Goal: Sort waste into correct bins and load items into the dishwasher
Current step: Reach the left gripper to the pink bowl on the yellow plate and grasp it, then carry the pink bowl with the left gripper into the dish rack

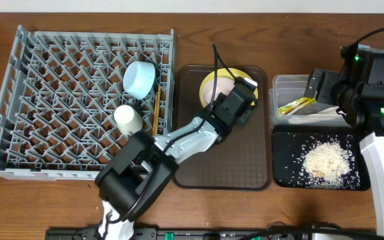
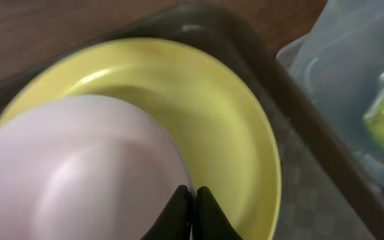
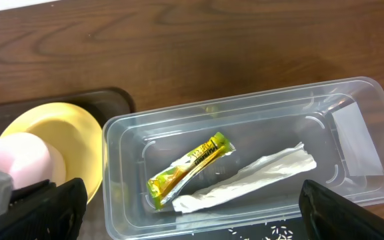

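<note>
The yellow plate (image 1: 209, 85) lies on a dark brown serving tray (image 1: 245, 160). My left gripper (image 1: 243, 100) is low over the plate, its jaws shut (image 2: 193, 203) at the edge of a pale pink dome (image 2: 79, 173) resting on the plate (image 2: 232, 120); the dome's thin rim is between the tips. My right gripper (image 1: 324, 88) hangs open (image 3: 195, 210) above the clear tub (image 3: 122, 200), which holds the green-and-yellow packet (image 3: 189, 167) and the white wrapper (image 3: 252, 177). Rice crumbs (image 1: 325, 161) lie in the black tray (image 1: 285, 173). The blue bowl (image 1: 139, 78), cream cup (image 1: 128, 119) and chopsticks (image 1: 156, 110) are in the grey rack (image 1: 45, 100).
The rack fills the table's left half. The brown tray sits between the rack and the two bins, which stand at the right, one behind the other. Black equipment and cables run along the front edge.
</note>
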Controlling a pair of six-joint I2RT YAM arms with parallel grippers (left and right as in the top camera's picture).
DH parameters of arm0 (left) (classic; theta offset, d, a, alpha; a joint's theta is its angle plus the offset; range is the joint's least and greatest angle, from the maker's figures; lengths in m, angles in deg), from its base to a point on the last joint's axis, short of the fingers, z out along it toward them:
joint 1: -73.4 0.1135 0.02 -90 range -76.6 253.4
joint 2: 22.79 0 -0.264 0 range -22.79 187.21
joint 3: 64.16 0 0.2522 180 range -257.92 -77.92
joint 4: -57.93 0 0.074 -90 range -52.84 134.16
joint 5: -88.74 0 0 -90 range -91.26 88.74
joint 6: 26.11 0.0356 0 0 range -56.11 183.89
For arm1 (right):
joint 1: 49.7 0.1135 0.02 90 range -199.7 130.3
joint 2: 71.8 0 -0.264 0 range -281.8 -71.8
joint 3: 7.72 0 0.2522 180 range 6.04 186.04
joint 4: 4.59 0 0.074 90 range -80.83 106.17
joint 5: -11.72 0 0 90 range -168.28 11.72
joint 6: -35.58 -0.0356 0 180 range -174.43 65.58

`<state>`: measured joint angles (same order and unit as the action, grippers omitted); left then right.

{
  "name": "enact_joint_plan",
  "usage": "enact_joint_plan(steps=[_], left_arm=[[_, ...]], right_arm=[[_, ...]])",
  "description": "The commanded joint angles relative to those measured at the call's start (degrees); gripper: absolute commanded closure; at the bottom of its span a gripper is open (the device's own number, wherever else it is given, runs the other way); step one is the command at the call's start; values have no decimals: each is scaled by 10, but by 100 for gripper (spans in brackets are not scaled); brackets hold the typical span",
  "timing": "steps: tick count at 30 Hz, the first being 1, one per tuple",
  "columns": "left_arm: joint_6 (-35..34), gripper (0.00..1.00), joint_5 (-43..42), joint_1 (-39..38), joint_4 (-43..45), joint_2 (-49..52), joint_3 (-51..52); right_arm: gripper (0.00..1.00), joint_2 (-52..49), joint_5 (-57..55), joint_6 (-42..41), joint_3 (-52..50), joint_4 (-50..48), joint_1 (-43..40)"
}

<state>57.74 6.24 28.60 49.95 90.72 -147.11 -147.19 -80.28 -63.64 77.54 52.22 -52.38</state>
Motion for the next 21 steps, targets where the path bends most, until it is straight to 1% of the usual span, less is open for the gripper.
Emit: enact_joint_plan(steps=[1,5,9,10,12,13,15,18,21], left_arm=[[-1,93,7,0,-8,-87,-4],[-4,93,7,3,-75,-175,-5],[-79,93,-8,32,-202,-297,-5],[-94,92,-31,45,-233,-329,-5],[-130,93,-106,85,-301,-397,-5],[-151,92,-156,118,-341,-438,-5],[-178,93,-230,180,-405,-494,-5],[-193,92,-334,286,-490,-555,-5],[-188,93,-443,397,-565,-581,-4]], right_arm=[[1,-2,-5,-6,5,1,-3],[1,-2,-5,-6,5,1,-3],[1,-2,-5,-6,5,1,-3],[1,-2,-5,-6,5,1,-3],[1,-2,-5,-6,5,1,-3],[1,-2,-5,-6,5,1,-3],[1,-2,-5,-6,5,1,-3],[1,-2,-5,-6,5,1,-3],[1,-2,-5,-6,5,1,-3]])
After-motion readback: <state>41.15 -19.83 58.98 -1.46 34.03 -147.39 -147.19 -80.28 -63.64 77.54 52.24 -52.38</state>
